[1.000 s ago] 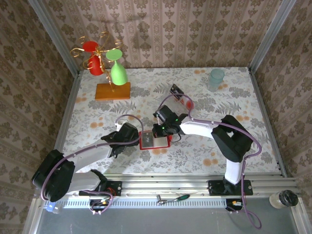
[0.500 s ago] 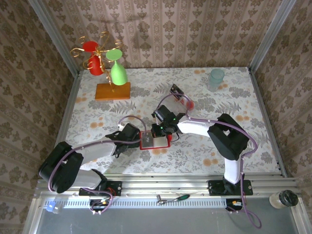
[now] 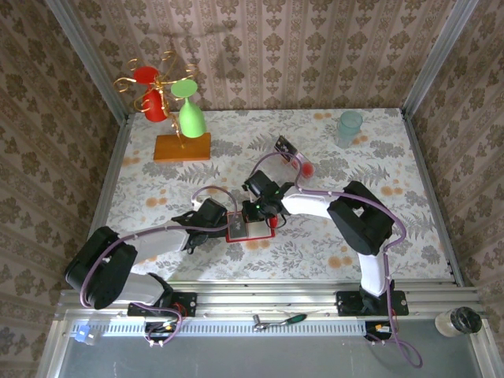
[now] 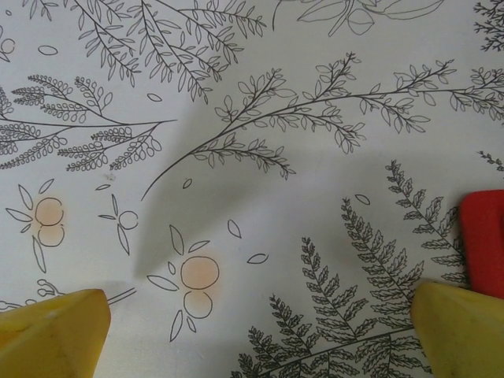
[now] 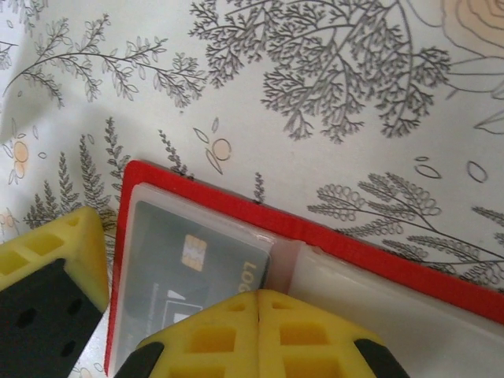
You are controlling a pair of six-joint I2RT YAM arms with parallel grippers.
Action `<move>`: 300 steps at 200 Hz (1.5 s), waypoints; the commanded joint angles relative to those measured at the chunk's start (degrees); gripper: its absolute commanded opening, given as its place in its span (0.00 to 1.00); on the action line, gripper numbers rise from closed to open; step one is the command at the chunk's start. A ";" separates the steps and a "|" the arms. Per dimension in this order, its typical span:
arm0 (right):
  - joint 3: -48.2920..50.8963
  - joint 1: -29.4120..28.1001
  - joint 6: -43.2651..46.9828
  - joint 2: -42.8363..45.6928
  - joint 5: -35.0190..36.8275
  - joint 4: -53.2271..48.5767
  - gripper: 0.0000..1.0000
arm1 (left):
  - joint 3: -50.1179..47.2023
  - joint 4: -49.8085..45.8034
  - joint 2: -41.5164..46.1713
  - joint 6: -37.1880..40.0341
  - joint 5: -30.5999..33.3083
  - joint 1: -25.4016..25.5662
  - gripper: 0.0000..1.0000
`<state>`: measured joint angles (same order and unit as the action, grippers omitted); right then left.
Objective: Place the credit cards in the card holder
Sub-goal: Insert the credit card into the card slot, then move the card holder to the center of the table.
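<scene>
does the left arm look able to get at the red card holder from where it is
Probably yes: the left gripper is open just beside the card holder, whose red edge lies by one fingertip with only bare tablecloth between. The right gripper over the holder could crowd it.

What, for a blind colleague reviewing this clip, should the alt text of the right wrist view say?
A dark credit card with a gold chip lies in the pale pocket of an open red card holder on a leaf-patterned tablecloth. The yellow fingers of the right gripper meet in the foreground, over the card holder.
</scene>
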<state>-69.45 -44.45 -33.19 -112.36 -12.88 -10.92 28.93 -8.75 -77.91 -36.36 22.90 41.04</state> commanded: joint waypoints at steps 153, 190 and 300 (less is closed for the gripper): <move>1.64 -0.51 1.25 8.70 0.10 -2.93 0.09 | 1.70 -2.07 1.61 0.64 -0.58 0.02 1.00; 5.58 1.21 1.97 14.76 2.58 -4.06 0.27 | 1.71 -4.18 5.79 0.93 0.22 -0.05 1.00; 16.30 4.63 2.67 20.67 9.25 -4.51 0.58 | 2.07 -0.44 11.71 3.22 -6.20 -1.14 1.00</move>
<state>-53.84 -40.12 -30.59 -91.05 -5.26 -15.44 29.41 -10.37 -66.87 -34.63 18.96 40.40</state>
